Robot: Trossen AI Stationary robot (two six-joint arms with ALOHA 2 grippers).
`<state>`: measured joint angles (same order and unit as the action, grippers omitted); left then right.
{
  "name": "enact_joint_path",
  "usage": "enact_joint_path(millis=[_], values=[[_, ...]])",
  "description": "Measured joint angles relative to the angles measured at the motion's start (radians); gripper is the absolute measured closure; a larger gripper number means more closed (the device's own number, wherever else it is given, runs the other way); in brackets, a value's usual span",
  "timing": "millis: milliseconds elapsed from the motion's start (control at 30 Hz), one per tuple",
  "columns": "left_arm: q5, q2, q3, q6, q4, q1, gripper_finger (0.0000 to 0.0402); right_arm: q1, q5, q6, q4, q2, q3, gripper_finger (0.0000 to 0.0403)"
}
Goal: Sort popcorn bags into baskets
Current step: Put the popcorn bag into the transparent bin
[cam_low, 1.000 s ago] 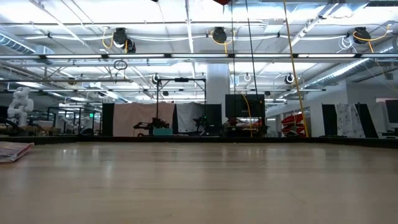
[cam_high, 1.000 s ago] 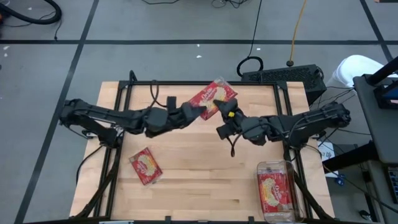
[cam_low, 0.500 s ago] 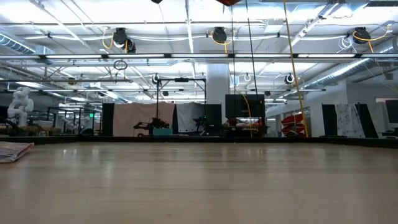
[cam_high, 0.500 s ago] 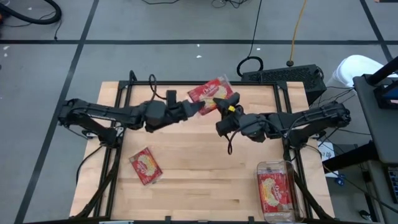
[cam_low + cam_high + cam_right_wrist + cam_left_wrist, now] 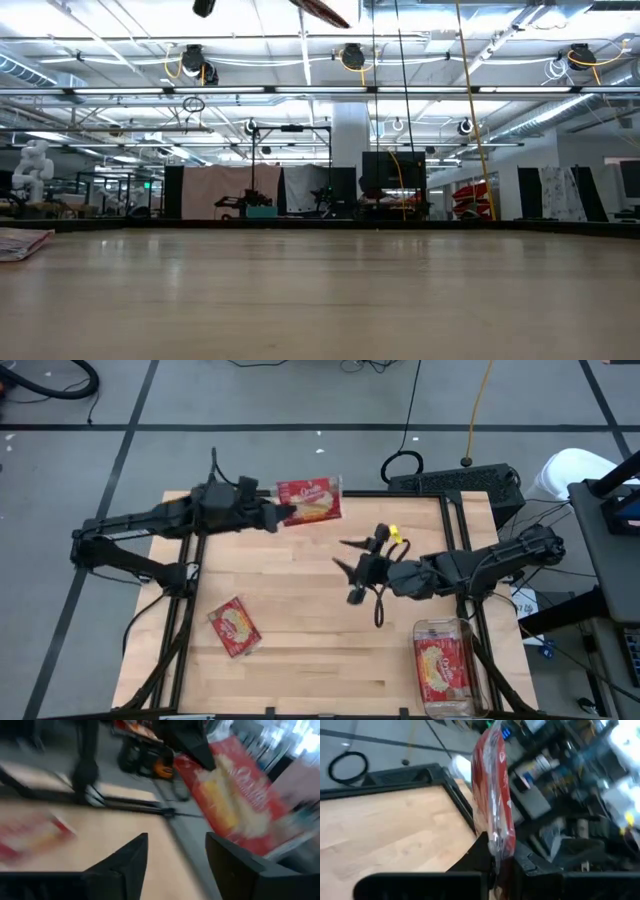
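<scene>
My left gripper (image 5: pixel 283 515) is shut on a red popcorn bag (image 5: pixel 310 500) and holds it in the air above the table's far edge, left of the middle. The same bag (image 5: pixel 492 785) shows edge-on in the left wrist view, and its popcorn picture faces the right wrist camera (image 5: pixel 235 795). My right gripper (image 5: pixel 342 557) hangs open over the table's middle, right of that bag, with nothing between its fingers (image 5: pixel 177 855). A second popcorn bag (image 5: pixel 235 625) lies flat at the near left. The clear basket (image 5: pixel 462 628) at the near right has one bag (image 5: pixel 443 668) lying in it. My left gripper pinches the bag's end (image 5: pixel 498 849) nearest the arm between its two fingers, one on each flat face. The fingers come about level from the table's left. The bag sticks out beyond them toward the right, lifted clear of the table, its picture face tilted upward.
Black frame rails (image 5: pixel 190 560) run along the table's left and right sides and along its far edge. A black box (image 5: pixel 455 482) and a cable loop (image 5: pixel 402 463) lie on the floor beyond the far edge. Bare wood (image 5: pixel 320 640) stretches between the loose bag and the basket.
The bag has passed from my right gripper to my left. My left gripper shut on it, then drew it toward the table's far left, rolling as it went. My right gripper let go, opened and rolled, staying near the table's middle.
</scene>
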<state>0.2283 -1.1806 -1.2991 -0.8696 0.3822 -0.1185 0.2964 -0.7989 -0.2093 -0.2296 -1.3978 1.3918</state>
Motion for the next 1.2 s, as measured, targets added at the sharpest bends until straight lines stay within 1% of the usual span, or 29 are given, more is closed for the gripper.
enact_joint_path(millis=[33,100,167,200,300,367,433,533,667,767,833,933,1067,1200], values=[[-0.053,0.016,0.000,0.030,0.030,-0.018,0.0379,0.007,0.012,0.103,-0.003,-0.001,0.000,0.0207],[-0.187,0.041,0.000,0.097,0.126,-0.054,0.0383,0.018,0.033,0.320,-0.010,0.000,0.000,0.0199],[-0.320,0.057,0.000,0.159,0.186,-0.081,0.0385,0.024,0.057,0.548,-0.017,0.004,0.000,0.0195],[-0.380,0.059,0.000,0.188,0.225,-0.089,0.0385,0.026,0.086,0.664,-0.031,0.008,0.000,0.0195],[-0.560,0.057,0.000,0.274,0.321,-0.093,0.0377,0.008,0.237,0.966,-0.051,0.011,0.000,0.0196],[-0.669,0.045,0.000,0.327,0.361,-0.081,0.0374,-0.014,0.372,1.092,-0.052,0.011,0.000,0.0196],[-0.742,0.028,0.000,0.375,0.375,-0.060,0.0375,-0.034,0.502,1.175,-0.055,0.010,0.000,0.0196],[-0.811,-0.006,0.000,0.432,0.370,-0.027,0.0377,-0.062,0.676,1.224,-0.052,0.010,0.000,0.0196],[-0.865,-0.059,0.000,0.446,0.368,0.016,0.0374,-0.085,0.784,1.276,-0.054,0.010,0.000,0.0197],[-0.911,-0.102,0.000,0.446,0.365,0.051,0.0373,-0.098,0.828,1.319,-0.064,0.010,0.000,0.0197],[-0.951,-0.127,0.000,0.445,0.364,0.079,0.0373,-0.102,0.831,1.338,-0.098,0.010,0.000,0.0197],[-0.972,-0.162,0.000,0.446,0.347,0.120,0.0372,-0.107,0.845,1.317,-0.149,0.010,-0.001,0.0197],[-0.972,-0.204,0.000,0.445,0.277,0.159,0.0372,-0.106,0.941,1.282,-0.172,0.002,-0.001,0.0197],[-0.996,-0.243,0.000,0.428,0.168,0.177,0.0372,-0.104,1.016,1.291,-0.163,-0.029,-0.001,0.0197]])
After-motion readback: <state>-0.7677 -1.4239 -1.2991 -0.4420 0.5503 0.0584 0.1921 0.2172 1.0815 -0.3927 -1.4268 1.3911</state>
